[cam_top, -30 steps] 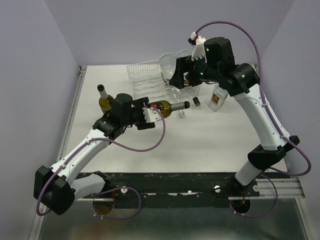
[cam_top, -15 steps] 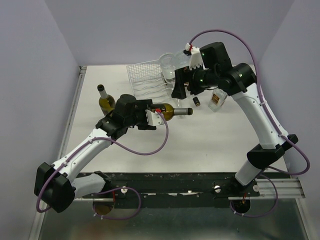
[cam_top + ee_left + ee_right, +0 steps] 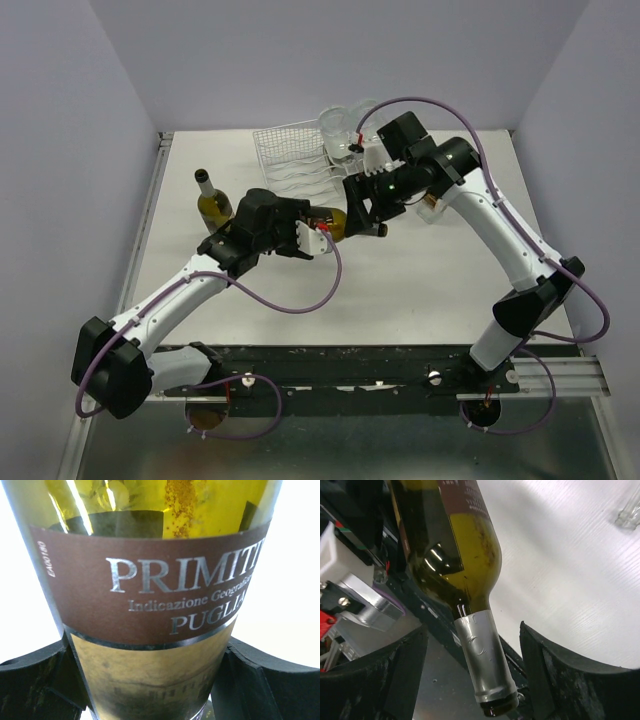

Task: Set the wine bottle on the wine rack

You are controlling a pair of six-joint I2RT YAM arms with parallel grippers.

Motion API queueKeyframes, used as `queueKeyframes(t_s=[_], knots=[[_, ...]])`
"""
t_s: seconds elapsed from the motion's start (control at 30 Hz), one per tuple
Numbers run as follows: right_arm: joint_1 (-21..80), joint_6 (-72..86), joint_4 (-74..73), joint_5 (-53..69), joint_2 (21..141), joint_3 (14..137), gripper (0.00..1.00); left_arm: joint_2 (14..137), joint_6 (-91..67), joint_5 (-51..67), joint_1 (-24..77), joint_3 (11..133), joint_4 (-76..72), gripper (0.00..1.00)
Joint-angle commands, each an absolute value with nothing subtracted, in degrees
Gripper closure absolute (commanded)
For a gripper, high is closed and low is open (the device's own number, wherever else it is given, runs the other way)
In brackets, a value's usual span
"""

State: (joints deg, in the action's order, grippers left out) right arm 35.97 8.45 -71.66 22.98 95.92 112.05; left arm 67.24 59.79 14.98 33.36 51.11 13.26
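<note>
**Two Grippers, One Bottle**

The white table has the wine rack at its back edge. The wine bottle hangs on its side just in front of the rack, up over the table and not on the rack yet. The left gripper squeezes the fat part at the label, so the bottle does not fall. The right gripper has its jaws apart, one on each side of the thin neck, with a gap on both sides. It looks ready to grab the neck and help guide the bottle in.
</note>
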Motion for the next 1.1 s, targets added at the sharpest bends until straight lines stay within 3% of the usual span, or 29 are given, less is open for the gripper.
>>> queueKeyframes(t_s=[0.0, 0.53, 0.87, 0.97, 1.07], knots=[[35.77, 6.86, -74.09, 27.07, 95.27, 109.08, 0.2, 67.23, 62.31, 14.41, 34.01, 53.35, 6.33, 1.0], [38.32, 5.8, -73.3, 26.9, 100.2, 108.11, 0.3, 68.38, 63.9, 13.01, 34.98, 53.61, 4.75, 1.0], [38.94, 7.38, -73.65, 21.62, 99.58, 105.64, 0.53, 69.96, 61.7, 12.3, 35.07, 56.25, 6.5, 1.0], [38.94, 7.47, -73.92, 21.18, 100.37, 106.52, 0.51, 69.96, 61.87, 12.57, 35.16, 56.6, 6.33, 1.0], [39.02, 6.95, -74.7, 21.36, 101.69, 108.01, 0.39, 69.96, 62.66, 12.22, 35.24, 56.78, 6.42, 1.0]])
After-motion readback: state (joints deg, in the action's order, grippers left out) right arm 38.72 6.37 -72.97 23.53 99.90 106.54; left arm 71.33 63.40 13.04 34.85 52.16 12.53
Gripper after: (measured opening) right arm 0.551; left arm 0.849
